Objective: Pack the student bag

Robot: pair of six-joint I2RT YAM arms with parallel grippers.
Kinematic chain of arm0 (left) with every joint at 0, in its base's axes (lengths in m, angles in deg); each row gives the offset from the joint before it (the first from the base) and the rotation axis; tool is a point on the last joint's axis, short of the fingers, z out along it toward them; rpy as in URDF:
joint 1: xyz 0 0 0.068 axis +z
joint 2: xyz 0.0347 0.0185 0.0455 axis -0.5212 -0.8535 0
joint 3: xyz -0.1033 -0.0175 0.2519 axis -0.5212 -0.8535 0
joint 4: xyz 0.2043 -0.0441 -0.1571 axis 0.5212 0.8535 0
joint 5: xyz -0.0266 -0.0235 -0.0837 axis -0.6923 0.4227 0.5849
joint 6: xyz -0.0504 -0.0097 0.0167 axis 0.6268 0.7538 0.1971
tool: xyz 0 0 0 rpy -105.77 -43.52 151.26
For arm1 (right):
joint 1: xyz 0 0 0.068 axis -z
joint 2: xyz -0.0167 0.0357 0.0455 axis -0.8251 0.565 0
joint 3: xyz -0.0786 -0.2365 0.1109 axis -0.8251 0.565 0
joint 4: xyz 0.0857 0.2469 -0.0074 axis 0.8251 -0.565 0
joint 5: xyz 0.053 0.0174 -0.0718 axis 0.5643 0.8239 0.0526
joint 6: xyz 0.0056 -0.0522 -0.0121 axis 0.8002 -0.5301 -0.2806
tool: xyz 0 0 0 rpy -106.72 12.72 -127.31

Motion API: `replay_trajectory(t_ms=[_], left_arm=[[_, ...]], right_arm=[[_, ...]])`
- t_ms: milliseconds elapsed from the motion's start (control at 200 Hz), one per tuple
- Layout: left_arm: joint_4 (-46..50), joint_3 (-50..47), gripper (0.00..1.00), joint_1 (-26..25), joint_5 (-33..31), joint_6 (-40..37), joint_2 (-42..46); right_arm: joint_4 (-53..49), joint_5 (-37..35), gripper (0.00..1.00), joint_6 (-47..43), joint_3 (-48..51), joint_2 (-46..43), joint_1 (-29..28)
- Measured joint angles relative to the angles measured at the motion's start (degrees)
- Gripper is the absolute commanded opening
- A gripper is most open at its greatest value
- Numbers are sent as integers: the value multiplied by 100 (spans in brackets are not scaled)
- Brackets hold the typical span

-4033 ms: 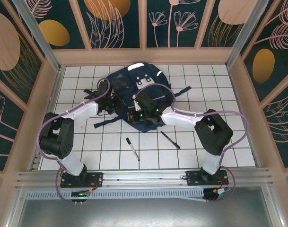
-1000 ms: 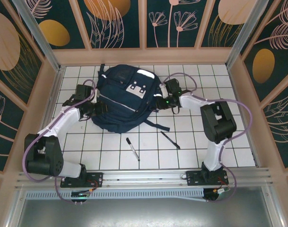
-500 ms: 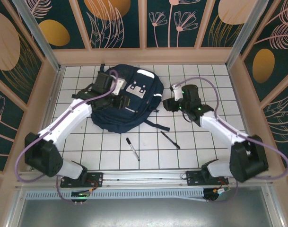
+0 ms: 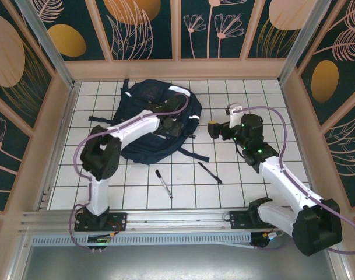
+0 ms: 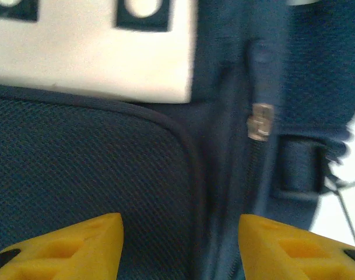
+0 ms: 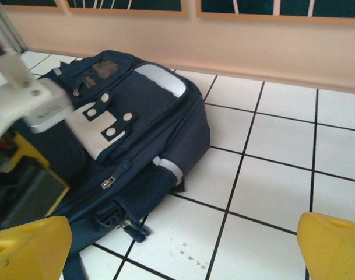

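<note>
The left claw [image 5: 180, 228] is open and empty, its fingers apart close above the student bag [image 4: 139, 99]. The zip pull [image 5: 260, 121] lies just ahead, to its right. The right claw [image 6: 183, 228] gapes wide over the bench [image 4: 136, 186], holding nothing. The bag lies ahead to its left, not touching it.
</note>
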Motion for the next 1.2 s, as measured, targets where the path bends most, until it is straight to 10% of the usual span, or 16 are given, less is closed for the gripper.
replay_trajectory(t_ms=[235,525,781,1201], left_arm=[[474,498,0,-20,-483,634,-487],[964,1036,0,55,-13,699,-549],[1191,1517,0,188,909,763,-282],[1187,1467,0,284,1797,898,-85]], right_arm=[[-107,260,99,181,35,74,35],[374,1668,96,273,398,400,184],[2059,3307,86,-1746,1226,1126,-92],[2962,3508,69,-3386,2,3073,-315]])
